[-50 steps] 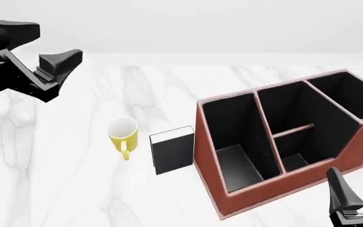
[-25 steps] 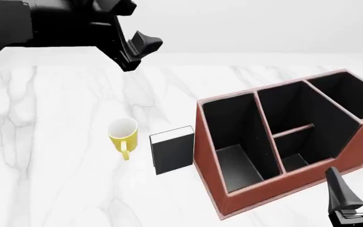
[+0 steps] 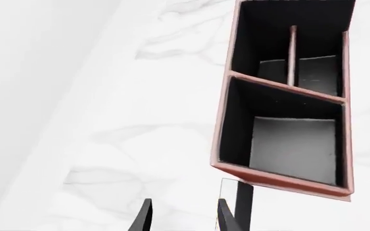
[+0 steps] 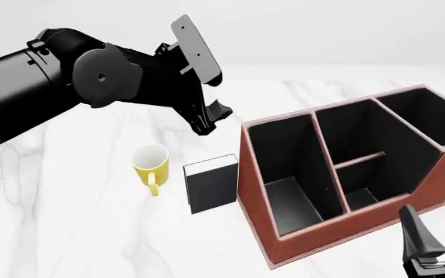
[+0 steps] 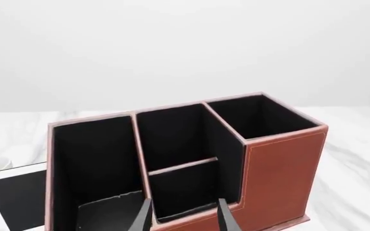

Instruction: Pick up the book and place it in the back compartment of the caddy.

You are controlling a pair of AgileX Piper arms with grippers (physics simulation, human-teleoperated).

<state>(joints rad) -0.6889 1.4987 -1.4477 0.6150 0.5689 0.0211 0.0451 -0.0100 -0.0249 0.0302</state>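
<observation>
Both jaws stand spread and hold nothing: the left gripper (image 4: 213, 110) hangs above the table (image 4: 91, 231) behind the book (image 4: 211, 183), the right gripper (image 4: 437, 238) sits near the caddy (image 4: 338, 231). All cells of the caddy, also the back compartment (image 4: 358, 139), are empty. The book stands upright between mug (image 4: 150, 165) and caddy, just beside the caddy, white page edges up.

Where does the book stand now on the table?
In the front view, the book stands upright on the table, between the yellow mug to its left and the caddy to its right, close to the caddy's wall.
</observation>
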